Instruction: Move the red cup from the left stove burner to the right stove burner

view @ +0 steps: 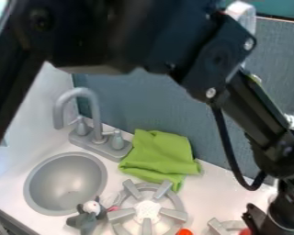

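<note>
The black gripper [283,215] hangs at the lower right corner, over the right part of the counter, cut by the view's edge. Beside it, at the bottom edge, is a small red thing [245,232]; whether they touch I cannot tell. A crumpled green cloth [157,153] lies behind the left stove burner [148,211], against the back wall. Between sink and burner is a grey and white plush toy [88,215] with a pink part. An orange-red round thing [184,232] sits at the burner's front right.
A round grey sink [66,182] is set in the white counter [222,193] at the left, with a grey faucet [95,114] behind it. Part of a second burner [225,226] shows near the gripper. The arm crosses the top and right side, before a blue-grey back wall [149,103].
</note>
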`<state>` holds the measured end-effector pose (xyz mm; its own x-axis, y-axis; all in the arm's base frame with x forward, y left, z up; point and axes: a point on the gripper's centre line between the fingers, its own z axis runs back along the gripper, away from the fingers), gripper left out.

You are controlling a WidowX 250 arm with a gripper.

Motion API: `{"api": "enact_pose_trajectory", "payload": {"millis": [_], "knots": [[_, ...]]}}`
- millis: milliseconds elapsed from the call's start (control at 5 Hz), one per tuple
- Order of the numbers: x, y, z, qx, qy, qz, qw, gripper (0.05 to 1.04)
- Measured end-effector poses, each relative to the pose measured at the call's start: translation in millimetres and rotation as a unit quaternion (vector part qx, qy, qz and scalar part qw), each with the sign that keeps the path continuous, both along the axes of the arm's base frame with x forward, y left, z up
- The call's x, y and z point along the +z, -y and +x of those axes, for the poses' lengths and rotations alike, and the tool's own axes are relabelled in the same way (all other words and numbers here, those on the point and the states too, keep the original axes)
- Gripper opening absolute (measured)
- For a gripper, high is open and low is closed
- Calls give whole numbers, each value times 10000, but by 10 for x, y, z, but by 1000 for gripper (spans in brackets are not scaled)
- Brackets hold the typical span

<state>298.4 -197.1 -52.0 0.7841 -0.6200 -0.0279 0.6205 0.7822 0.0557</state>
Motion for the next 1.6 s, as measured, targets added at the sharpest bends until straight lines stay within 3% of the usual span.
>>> {"api": "enact_pose_trajectory", "payload": {"millis": [600, 1000, 1200, 1400, 1600], "knots": [[-79, -13, 160, 70, 214, 203, 9995, 97], [-162, -127, 212, 212, 149, 353, 9990, 97], [-180, -122, 270, 266, 227, 78, 9994, 97], [-179, -115, 264, 255, 202, 37, 9995, 122], [-190, -177, 216, 494, 1, 88, 9987, 320]]}}
